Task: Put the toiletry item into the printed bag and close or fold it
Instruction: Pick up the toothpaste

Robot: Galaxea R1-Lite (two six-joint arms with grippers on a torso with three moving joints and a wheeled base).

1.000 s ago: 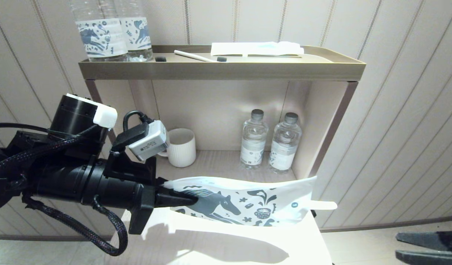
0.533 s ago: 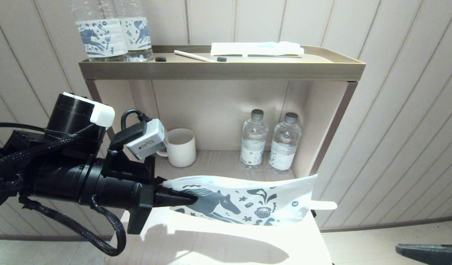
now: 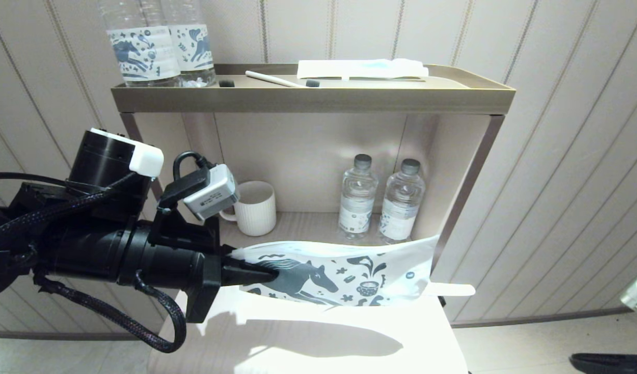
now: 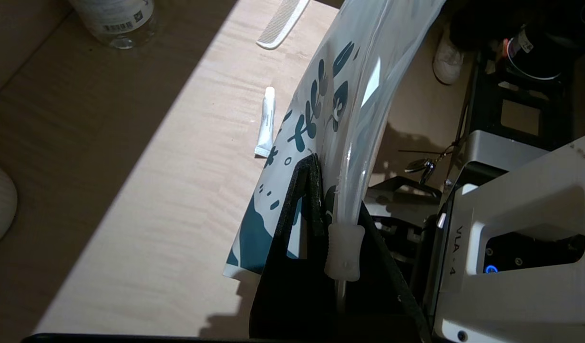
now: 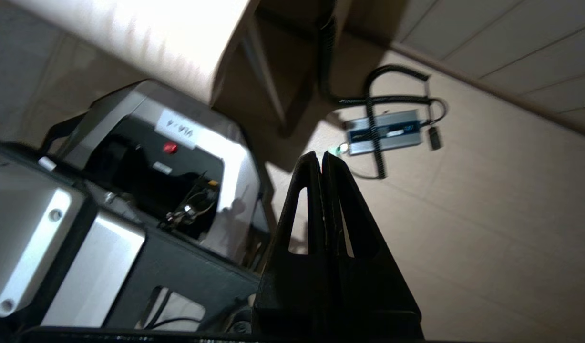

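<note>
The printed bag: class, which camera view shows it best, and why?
The head view: the printed bag shows its whole horse-printed face, pinched at one end by the left claw. The left wrist view shows it edge-on, curving away. The right wrist view misses it.

Walls: striped panels running behind.
Furniture: shelf standing against them.
Light: glaring on table.
</note>
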